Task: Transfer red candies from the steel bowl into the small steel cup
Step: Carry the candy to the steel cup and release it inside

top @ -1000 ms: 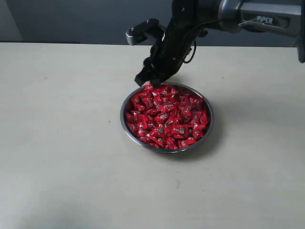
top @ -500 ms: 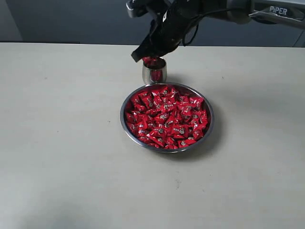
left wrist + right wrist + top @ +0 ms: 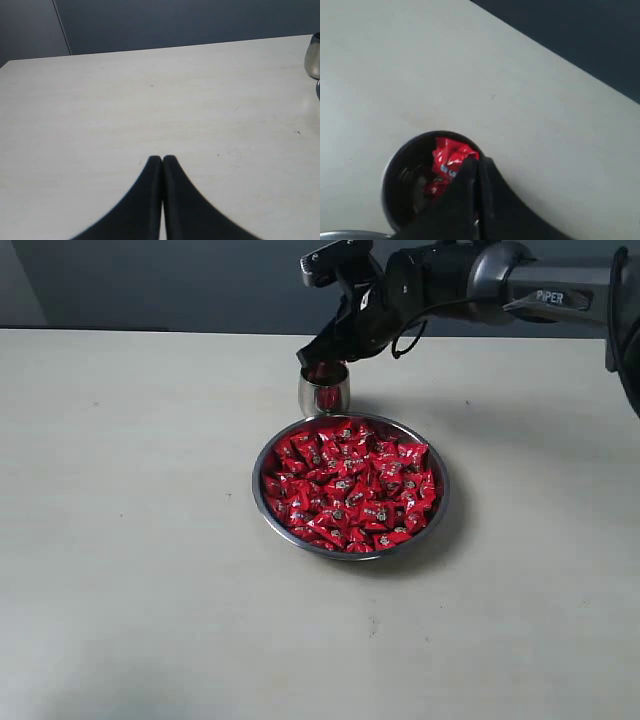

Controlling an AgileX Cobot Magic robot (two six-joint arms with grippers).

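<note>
The steel bowl (image 3: pixel 256 485) sits mid-table, heaped with red candies (image 3: pixel 350 485). Just behind it stands the small steel cup (image 3: pixel 324 395). My right gripper (image 3: pixel 317 364) hangs over the cup's mouth. In the right wrist view that gripper (image 3: pixel 479 162) is shut on one red candy (image 3: pixel 449 152), which sticks out from the tips above the cup (image 3: pixel 386 186). A second red candy (image 3: pixel 434 187) lies inside the cup. My left gripper (image 3: pixel 162 159) is shut with nothing in it, over bare table; the cup (image 3: pixel 313 55) shows at that view's edge.
A dark wall runs along the table's far edge (image 3: pixel 150 331), close behind the cup. The right arm (image 3: pixel 480 275) reaches in from the upper right. The bowl's rim (image 3: pixel 350 233) shows beside the cup in the right wrist view.
My right gripper lifted from the bowl's far rim with a red candy and moved over the cup, which it had hidden before. The arm has since swung slightly right.
</note>
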